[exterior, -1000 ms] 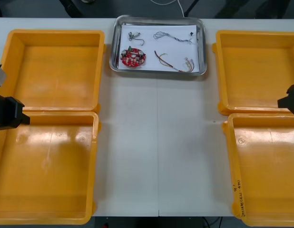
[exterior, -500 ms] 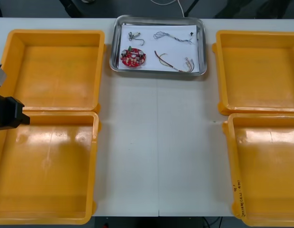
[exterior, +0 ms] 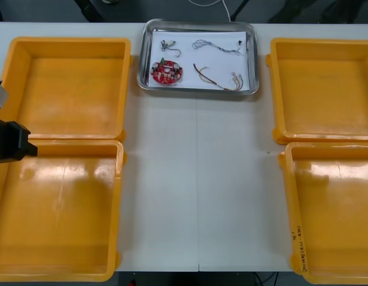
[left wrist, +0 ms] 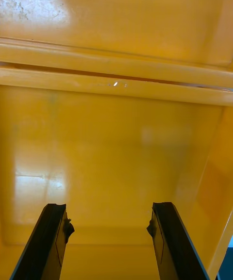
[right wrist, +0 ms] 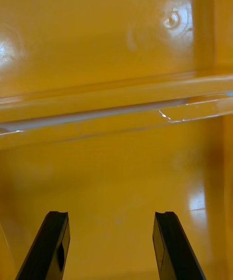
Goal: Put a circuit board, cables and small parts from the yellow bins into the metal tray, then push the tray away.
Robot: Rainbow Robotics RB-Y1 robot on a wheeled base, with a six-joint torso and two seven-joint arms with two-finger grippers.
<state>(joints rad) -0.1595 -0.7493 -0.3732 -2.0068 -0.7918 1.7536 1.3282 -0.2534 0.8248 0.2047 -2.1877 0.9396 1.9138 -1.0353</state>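
Note:
The metal tray (exterior: 197, 90) stands at the table's far middle, white inside. In it lie a round red circuit board (exterior: 166, 72), small metal parts (exterior: 169, 46), a twisted blue and white cable (exterior: 217, 46) and a red and yellow cable (exterior: 217, 80). My left arm (exterior: 9, 140) is at the left edge, between the two left bins. In its wrist view the left gripper (left wrist: 109, 207) is open over a bare bin floor (left wrist: 111, 154). My right gripper (right wrist: 110, 214) is also open, above a bare bin floor (right wrist: 116, 183) near the wall between two bins.
Two yellow bins stand at the left (exterior: 68, 89) (exterior: 56, 208) and two at the right (exterior: 324, 89) (exterior: 333, 208), all with bare floors. A wide strip of light table (exterior: 199, 179) runs between them, from the tray to the front edge.
My right arm has drawn back to the right, off the front view's right edge. The left arm and the tray have not moved.

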